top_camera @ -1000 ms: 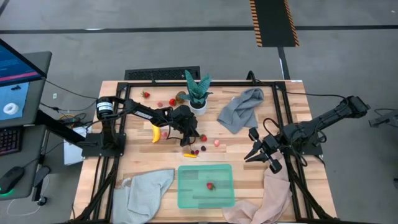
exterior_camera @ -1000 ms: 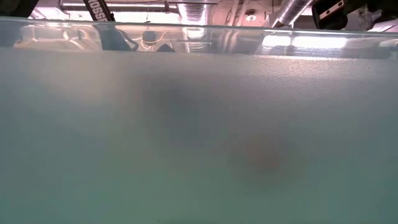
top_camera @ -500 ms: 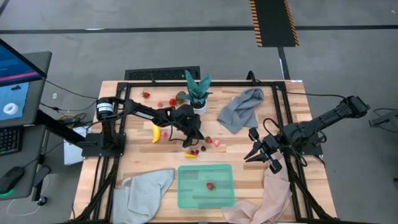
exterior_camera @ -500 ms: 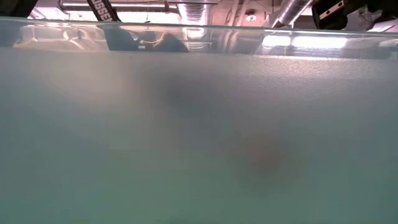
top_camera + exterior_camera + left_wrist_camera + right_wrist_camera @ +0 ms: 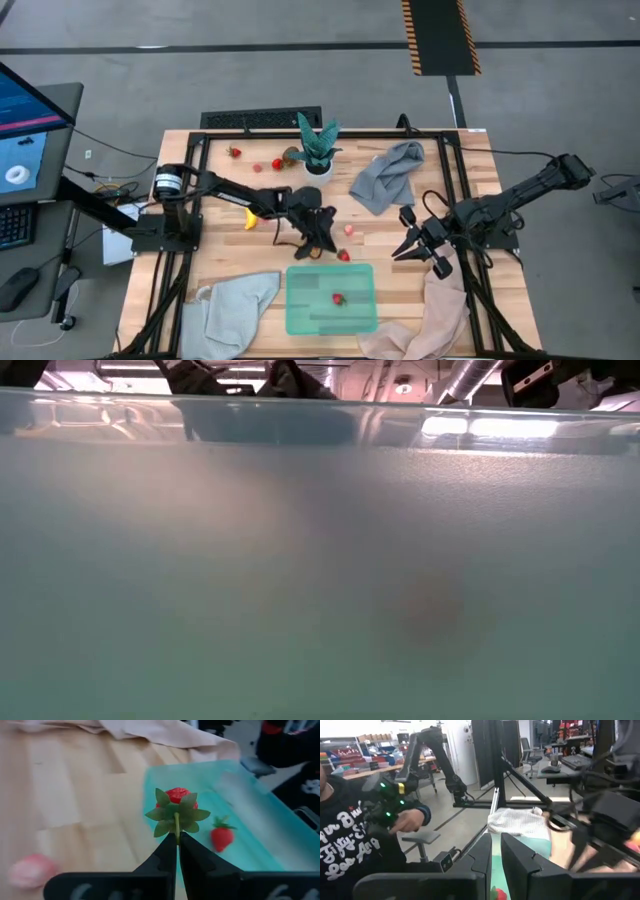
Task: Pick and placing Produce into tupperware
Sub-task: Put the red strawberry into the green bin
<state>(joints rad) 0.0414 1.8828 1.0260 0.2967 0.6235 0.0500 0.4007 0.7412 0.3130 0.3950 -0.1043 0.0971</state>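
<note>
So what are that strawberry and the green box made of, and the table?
The strawberry looks like moulded plastic, with flat, stiff, fabric-like leaves; it is probably a toy. The box seems to be thin frosted plastic, since the fruit inside shows through its wall. The table looks like pale, matte wooden planks with visible seams.

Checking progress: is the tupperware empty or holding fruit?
Holding fruit: one red strawberry lies inside the tupperware; the left gripper holds another strawberry by its stem.

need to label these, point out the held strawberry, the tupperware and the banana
held strawberry [image 5: 176, 796], left wrist view, red body above the leaves
tupperware [image 5: 304, 316], high view, bare floor
banana [image 5: 249, 219], high view, visible yellow end
</note>
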